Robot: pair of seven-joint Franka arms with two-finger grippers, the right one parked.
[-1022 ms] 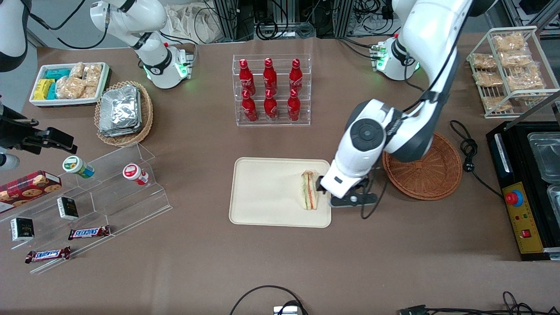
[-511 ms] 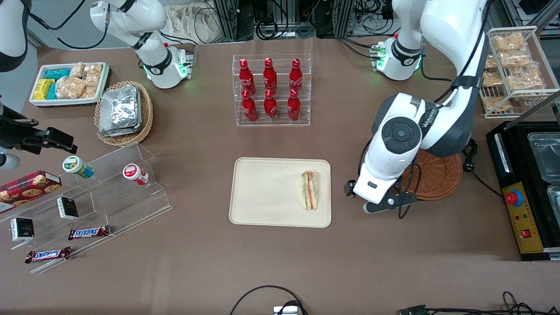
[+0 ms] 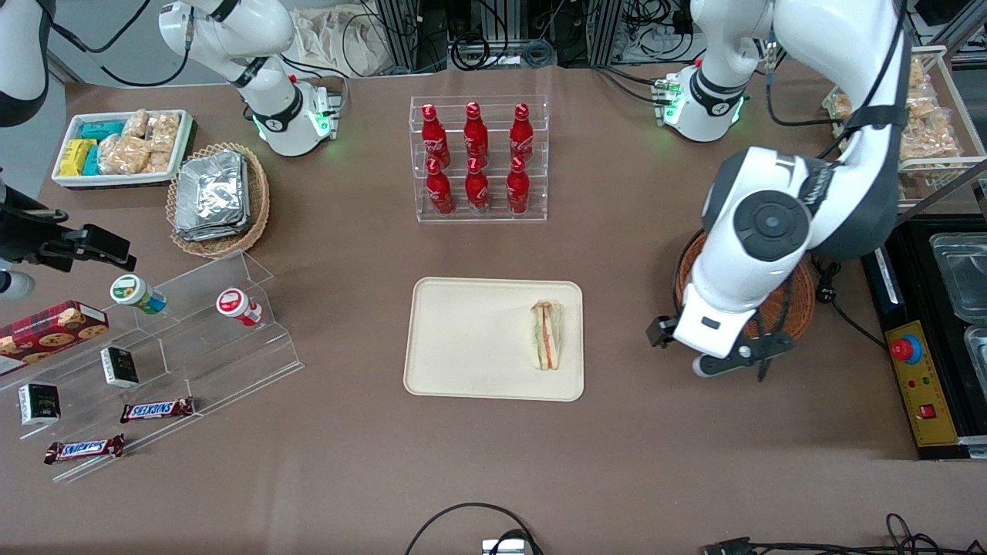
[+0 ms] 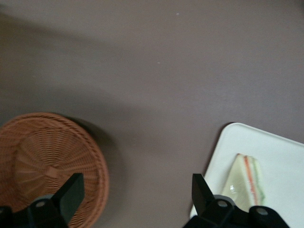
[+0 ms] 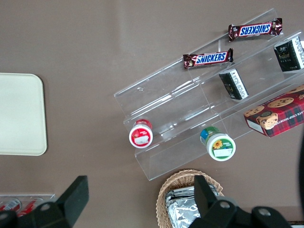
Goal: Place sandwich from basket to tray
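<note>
The brown table carries the tray, the basket, a bottle rack, and the gripper hangs above it.

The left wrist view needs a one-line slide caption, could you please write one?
Open gripper above bare table between empty basket and tray holding the sandwich.
</note>
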